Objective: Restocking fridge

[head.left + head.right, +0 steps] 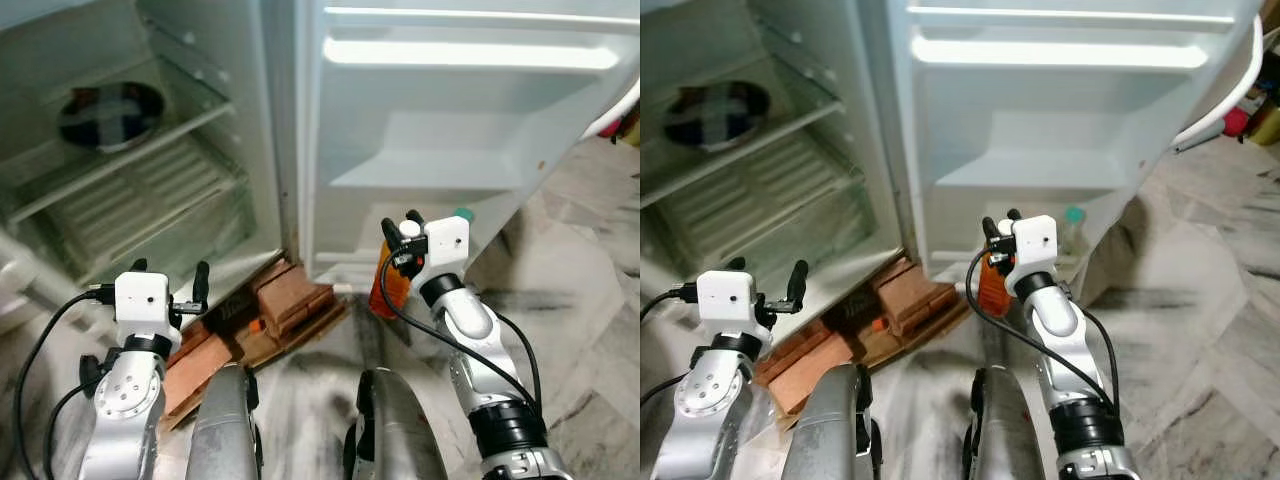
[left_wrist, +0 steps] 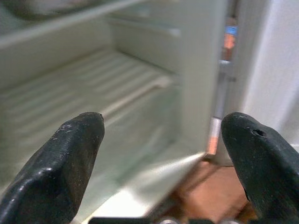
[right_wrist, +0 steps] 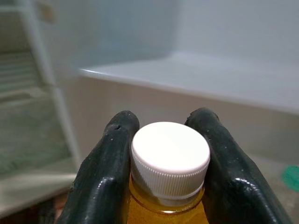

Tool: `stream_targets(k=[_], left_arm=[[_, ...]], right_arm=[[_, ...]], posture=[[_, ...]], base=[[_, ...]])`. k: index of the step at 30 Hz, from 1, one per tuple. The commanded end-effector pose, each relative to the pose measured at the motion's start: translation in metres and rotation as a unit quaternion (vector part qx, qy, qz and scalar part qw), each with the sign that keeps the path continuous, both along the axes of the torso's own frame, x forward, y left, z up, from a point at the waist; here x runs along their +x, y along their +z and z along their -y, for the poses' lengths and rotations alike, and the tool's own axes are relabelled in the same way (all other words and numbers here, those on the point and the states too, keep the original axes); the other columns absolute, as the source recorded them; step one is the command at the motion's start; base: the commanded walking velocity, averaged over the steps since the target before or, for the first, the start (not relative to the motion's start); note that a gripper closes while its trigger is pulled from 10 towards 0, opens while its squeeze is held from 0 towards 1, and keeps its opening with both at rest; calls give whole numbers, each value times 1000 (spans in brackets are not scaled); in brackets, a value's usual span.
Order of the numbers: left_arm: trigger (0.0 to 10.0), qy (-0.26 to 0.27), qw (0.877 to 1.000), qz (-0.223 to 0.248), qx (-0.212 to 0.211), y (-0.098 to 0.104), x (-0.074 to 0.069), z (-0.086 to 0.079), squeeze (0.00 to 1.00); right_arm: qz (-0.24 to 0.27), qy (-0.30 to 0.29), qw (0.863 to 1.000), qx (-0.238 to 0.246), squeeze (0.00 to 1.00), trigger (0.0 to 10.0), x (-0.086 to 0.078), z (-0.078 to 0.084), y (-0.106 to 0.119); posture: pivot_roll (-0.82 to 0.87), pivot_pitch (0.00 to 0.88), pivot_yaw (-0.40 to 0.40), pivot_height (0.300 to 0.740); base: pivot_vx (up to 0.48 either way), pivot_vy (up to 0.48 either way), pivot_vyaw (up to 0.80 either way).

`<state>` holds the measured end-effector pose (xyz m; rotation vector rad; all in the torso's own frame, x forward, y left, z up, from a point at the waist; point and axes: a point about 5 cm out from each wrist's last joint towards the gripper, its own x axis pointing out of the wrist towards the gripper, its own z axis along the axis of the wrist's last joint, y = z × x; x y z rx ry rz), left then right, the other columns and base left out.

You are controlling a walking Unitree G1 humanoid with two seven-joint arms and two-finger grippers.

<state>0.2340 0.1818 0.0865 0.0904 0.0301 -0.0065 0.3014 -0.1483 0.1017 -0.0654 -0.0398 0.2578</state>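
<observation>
My right gripper (image 1: 400, 224) is shut around the neck of an orange juice bottle (image 1: 388, 285) with a white cap (image 3: 170, 156). The bottle hangs upright just in front of the open fridge door's lowest shelf (image 1: 335, 262). In the right wrist view both fingers (image 3: 105, 172) press against the cap's sides. My left gripper (image 1: 170, 276) is open and holds nothing. It sits low on the left, in front of the fridge's bottom compartment (image 1: 150, 200). Its fingertips (image 2: 70, 154) stand wide apart and point at the ribbed drawer cover (image 2: 84, 88).
The fridge door (image 1: 450, 120) stands open with white moulded shelves. A teal-capped bottle (image 1: 462, 213) stands in the lowest one. A dark dish (image 1: 110, 113) rests on a glass shelf inside. Reddish wooden blocks (image 1: 290, 305) lie under the fridge's front. The floor (image 1: 590, 300) is marble.
</observation>
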Motion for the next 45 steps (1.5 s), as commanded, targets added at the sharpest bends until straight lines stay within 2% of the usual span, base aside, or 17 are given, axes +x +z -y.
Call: stream_targets(k=[1, 6, 16, 20, 24, 26, 31, 32, 40, 43, 45], left_arm=[[10000, 5, 1000, -2, 8, 0, -2, -5, 0], [10000, 7, 1000, -3, 7, 0, -2, -5, 0], [10000, 9, 1000, -7, 5, -1, -1, -5, 0], [10000, 8, 1000, -8, 4, 0, -2, -5, 0], [10000, 8, 1000, -10, 5, 1, -6, -5, 0], [10000, 4, 1000, -15, 7, 2, -13, -5, 0], [10000, 0, 1000, -21, 9, 4, -19, -7, 0], [10000, -5, 1000, -24, 15, 6, -19, -8, 0], [10000, -8, 999, -23, 21, 15, -21, -12, 0], [10000, -9, 999, -27, 29, 16, -23, -15, 0], [10000, -3, 999, -27, 29, 18, -23, -17, 0]], right_arm=[[13, -2, 1000, 4, 0, 10000, 1, -1, 5], [10, 1, 1000, 5, 0, 10000, 0, -2, 3], [7, 4, 1000, 5, 0, 10000, 1, -3, 2], [6, 11, 1000, 8, 0, 10000, 1, -8, 1], [12, 15, 1000, 0, 0, 10000, 3, -12, 1], [22, 17, 1000, -10, 0, 10000, 4, -15, 3], [17, -1, 1000, -24, 0, 10000, 15, -19, -2], [29, 3, 999, -32, 0, 10000, 22, -22, 3], [60, 5, 997, -53, 0, 10000, 40, -27, 15], [85, 6, 995, -53, 0, 10000, 50, -32, 29], [99, 8, 993, -62, 0, 10000, 53, -34, 34]], posture=[[112, 170, -19, 623], [110, 172, -19, 623], [116, 178, -20, 623], [129, 189, -22, 623], [141, 216, -17, 623], [160, 241, -9, 623], [187, 271, 3, 609], [207, 287, 14, 599], [244, 297, 35, 559], [260, 301, 35, 534], [263, 307, 36, 534]], base=[[345, 0, 0], [319, 0, 0], [0, 0, 0], [0, 0, 0], [0, 0, 0], [0, 0, 0], [0, 0, 0], [0, 0, 0], [0, 0, 0], [0, 0, 0], [0, 0, 0]])
